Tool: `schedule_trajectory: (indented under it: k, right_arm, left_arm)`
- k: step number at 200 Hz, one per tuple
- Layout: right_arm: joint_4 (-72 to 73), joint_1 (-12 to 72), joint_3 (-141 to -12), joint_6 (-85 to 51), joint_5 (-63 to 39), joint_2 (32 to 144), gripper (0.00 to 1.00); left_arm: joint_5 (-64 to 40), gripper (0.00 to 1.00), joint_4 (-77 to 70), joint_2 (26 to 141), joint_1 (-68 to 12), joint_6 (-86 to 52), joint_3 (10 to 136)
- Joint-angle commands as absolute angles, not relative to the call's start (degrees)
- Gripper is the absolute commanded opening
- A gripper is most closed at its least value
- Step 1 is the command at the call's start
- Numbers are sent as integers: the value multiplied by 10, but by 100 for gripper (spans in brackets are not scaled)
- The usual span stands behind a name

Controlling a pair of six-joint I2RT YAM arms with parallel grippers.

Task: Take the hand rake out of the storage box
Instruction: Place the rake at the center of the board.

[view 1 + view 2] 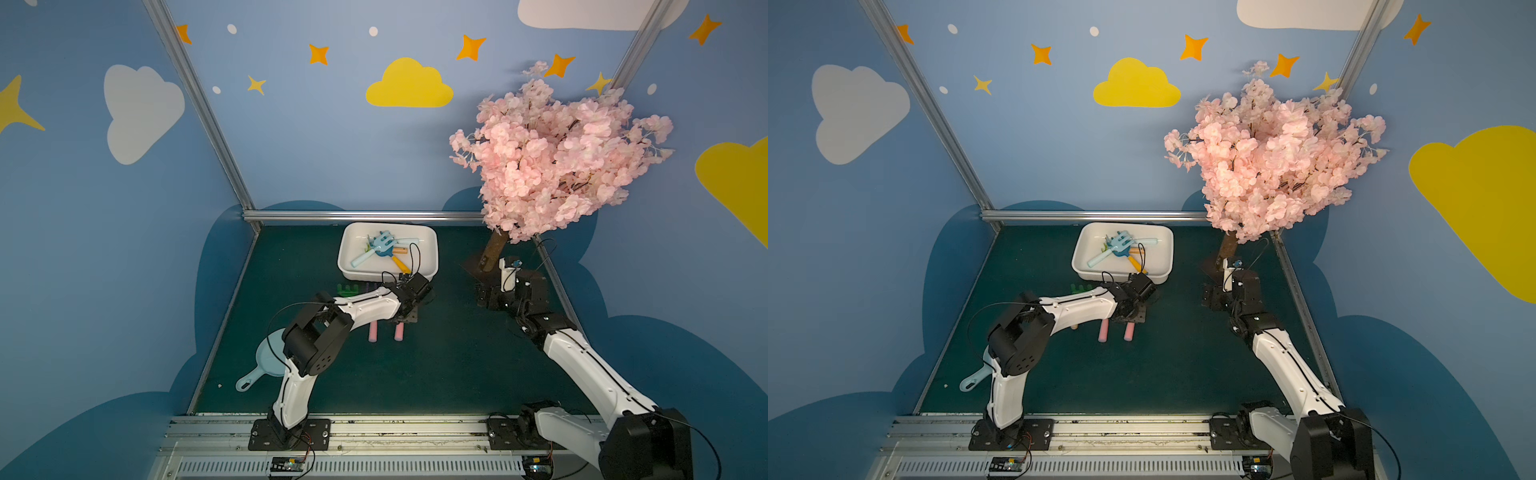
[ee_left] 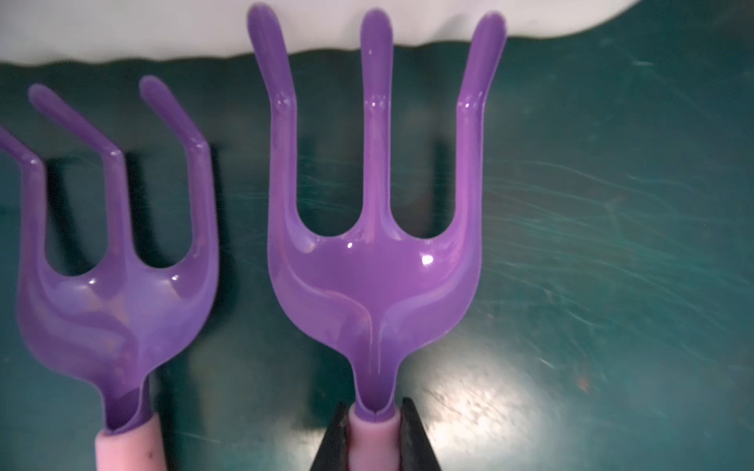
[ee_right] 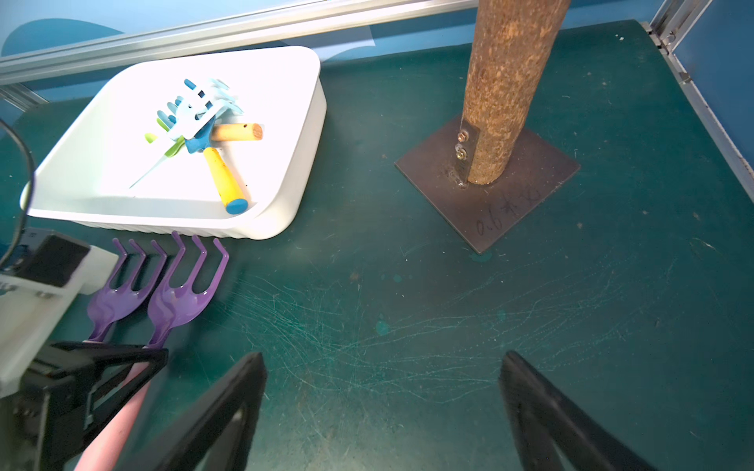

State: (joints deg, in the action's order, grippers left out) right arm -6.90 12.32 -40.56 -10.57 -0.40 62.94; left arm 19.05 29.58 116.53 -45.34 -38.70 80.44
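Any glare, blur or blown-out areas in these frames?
Left wrist view: soft focus, with a glare patch on the green mat beside the clamped purple rake. Right wrist view: the inside of the storage box is blown out white. Both top views: well lit overall, tabletop clearly visible.

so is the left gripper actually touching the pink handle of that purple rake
Touching. The left wrist view shows the left gripper shut on the purple rake at its pink handle, with a black finger against each side.
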Motion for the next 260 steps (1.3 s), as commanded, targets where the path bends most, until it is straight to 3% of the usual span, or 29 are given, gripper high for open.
schedule_trajectory:
  k: [1, 39, 64, 114, 141, 169, 178, 183, 186, 215, 260]
  right_arm:
    - [-48, 120, -395, -113, -12, 617, 93]
    - [-46, 119, -396, -114, -20, 619, 94]
    - [-43, 120, -395, -113, -22, 620, 94]
    - [-36, 119, -388, -112, -25, 613, 94]
    - [-3, 120, -370, -96, -36, 617, 94]
    - [51, 138, -366, -53, -131, 635, 94]
    - [68, 153, -365, -42, -139, 644, 94]
    - [75, 162, -366, -35, -138, 649, 94]
    - [78, 169, -368, -31, -137, 653, 94]
    - [96, 232, -418, -5, -128, 723, 94]
    - [71, 305, -589, -2, -128, 909, 94]
  left_arm:
    - [197, 15, 310, 1182, -446, -414, 817]
    - [199, 20, 312, 1188, -440, -420, 823]
    - [195, 32, 310, 1185, -439, -421, 823]
    - [179, 66, 305, 1142, -439, -396, 814]
    - [177, 70, 271, 1076, -433, -348, 784]
    - [169, 75, 239, 996, -389, -309, 746]
    - [171, 81, 206, 972, -369, -289, 724]
    - [172, 96, 185, 960, -356, -269, 713]
    - [172, 99, 177, 956, -349, -256, 708]
    - [210, 100, 187, 969, -302, -176, 759]
    - [44, 100, 70, 932, -196, -199, 679]
